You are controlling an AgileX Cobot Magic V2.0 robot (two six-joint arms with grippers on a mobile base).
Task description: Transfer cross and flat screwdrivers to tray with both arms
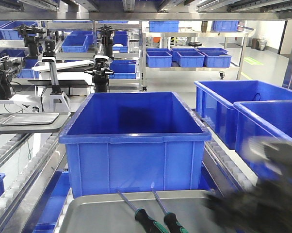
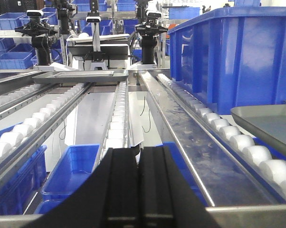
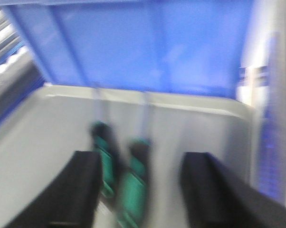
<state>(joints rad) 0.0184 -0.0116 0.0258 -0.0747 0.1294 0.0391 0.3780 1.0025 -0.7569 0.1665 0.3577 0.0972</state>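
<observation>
Between the spread fingers of the right gripper (image 3: 140,190) the two screwdrivers (image 3: 126,183) are seen lying side by side on the tray (image 3: 52,128), handles nearest the jaws, shafts pointing away toward a blue bin (image 3: 147,42); nothing is gripped. The left gripper (image 2: 139,190) is pressed closed on nothing, held over a roller conveyor (image 2: 238,142), with the tray well off to its right

Industrial robotics workshop or warehouse floor, roller conveyor lanes (image 2: 33,124) with metal rails, steel shelving (image 1: 192,36) stacked with blue plastic bins (image 1: 136,141), more camera-topped robot arm stations (image 1: 100,68) behind, glossy pale floor with green marking
</observation>
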